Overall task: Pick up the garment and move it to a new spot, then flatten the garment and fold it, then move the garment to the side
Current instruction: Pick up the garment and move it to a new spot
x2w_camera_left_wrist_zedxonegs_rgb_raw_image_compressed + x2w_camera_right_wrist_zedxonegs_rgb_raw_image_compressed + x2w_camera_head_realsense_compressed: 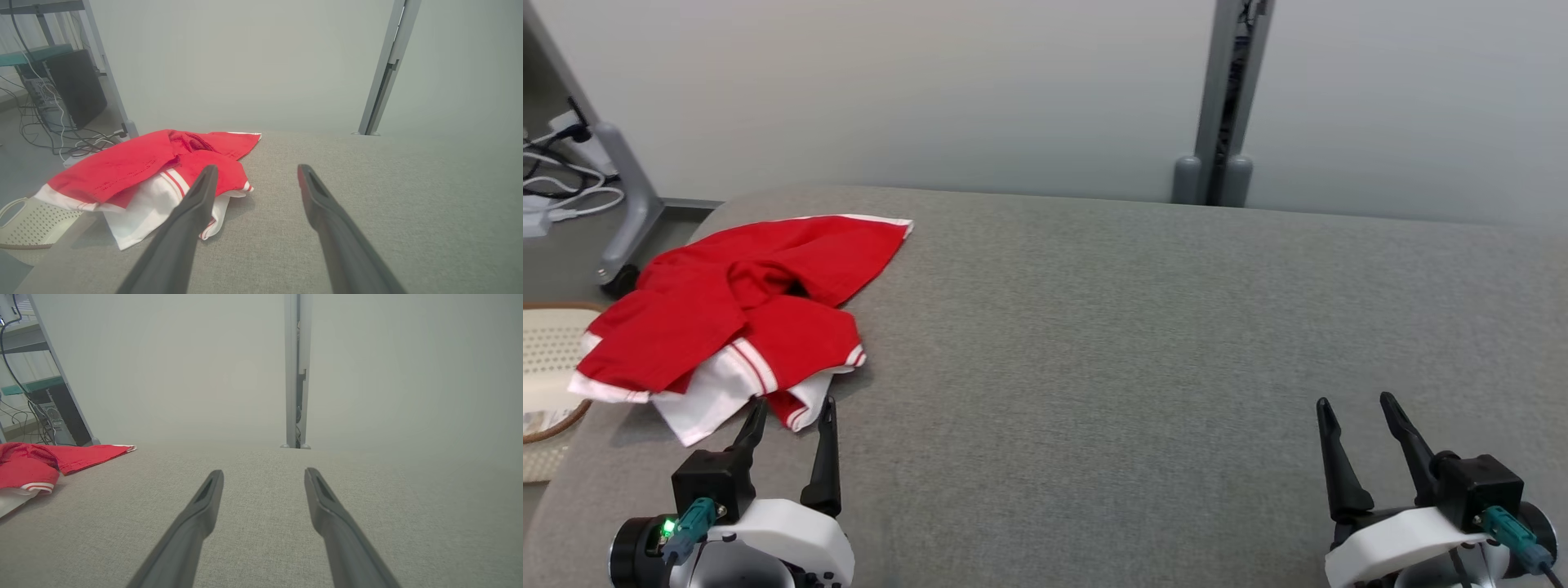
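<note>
A crumpled red garment (pixel 743 302) with white trim lies bunched at the left end of the grey fabric table (pixel 1160 343). It also shows in the left wrist view as the garment (pixel 135 167) and at the left edge of the right wrist view as the garment (pixel 36 461). My left gripper (pixel 792 408) hovers open just in front of the garment's near white hem, nothing between its fingers. The left gripper (pixel 255 171) has one fingertip over the cloth's edge in its own view. My right gripper (pixel 1356 404) stands open over bare table at the lower right; the right gripper (pixel 263 475) holds nothing.
A cream perforated basket (pixel 547 367) sits on the floor beside the table's left edge. Cables and a grey stand leg (pixel 629 212) lie at the back left. A grey partition post (pixel 1225 98) rises behind the table against the pale wall.
</note>
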Robot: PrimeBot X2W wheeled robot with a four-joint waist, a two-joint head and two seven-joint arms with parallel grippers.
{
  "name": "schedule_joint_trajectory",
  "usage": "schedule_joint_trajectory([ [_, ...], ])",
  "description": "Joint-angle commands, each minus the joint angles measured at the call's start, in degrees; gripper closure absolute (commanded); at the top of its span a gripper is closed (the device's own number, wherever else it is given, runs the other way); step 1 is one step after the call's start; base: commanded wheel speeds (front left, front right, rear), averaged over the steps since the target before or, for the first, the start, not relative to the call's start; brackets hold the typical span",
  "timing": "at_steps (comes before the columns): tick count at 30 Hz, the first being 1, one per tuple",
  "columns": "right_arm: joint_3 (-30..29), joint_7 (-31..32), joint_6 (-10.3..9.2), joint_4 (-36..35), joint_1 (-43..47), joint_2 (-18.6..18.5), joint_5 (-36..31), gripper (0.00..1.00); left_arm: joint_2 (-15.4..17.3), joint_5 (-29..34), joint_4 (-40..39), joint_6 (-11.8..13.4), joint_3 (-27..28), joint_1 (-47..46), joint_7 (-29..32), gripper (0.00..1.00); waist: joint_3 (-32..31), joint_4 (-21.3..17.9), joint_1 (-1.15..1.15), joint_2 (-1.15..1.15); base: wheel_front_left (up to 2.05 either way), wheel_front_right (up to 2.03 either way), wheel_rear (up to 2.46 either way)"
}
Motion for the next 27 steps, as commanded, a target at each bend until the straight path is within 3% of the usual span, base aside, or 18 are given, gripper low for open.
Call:
schedule_joint_trajectory([
  [1, 0.1, -0.3, 0.13, -0.2, 0.4, -0.1, 0.2, 0.00, 0.4, -0.1, 0.1, 0.4, 0.1, -0.5, -0.2, 0.00, -0.4, 4.0, 0.00, 0.00, 0.00, 0.00, 0.00],
  [13, 3.4, -0.2, 0.13, 0.4, -1.2, 0.0, 1.0, 0.00, 0.5, -0.8, 0.5, 1.3, 0.6, 0.1, -0.9, 0.00, -0.4, 12.8, 0.00, 0.00, 0.00, 0.00, 0.00],
  [27, 3.9, -0.5, 0.13, 1.1, -1.6, 0.1, 1.5, 0.00, 0.7, -1.5, 0.8, 1.8, 0.4, -0.8, -1.5, 0.00, -0.2, 14.1, 0.00, 0.00, 0.00, 0.00, 0.00],
])
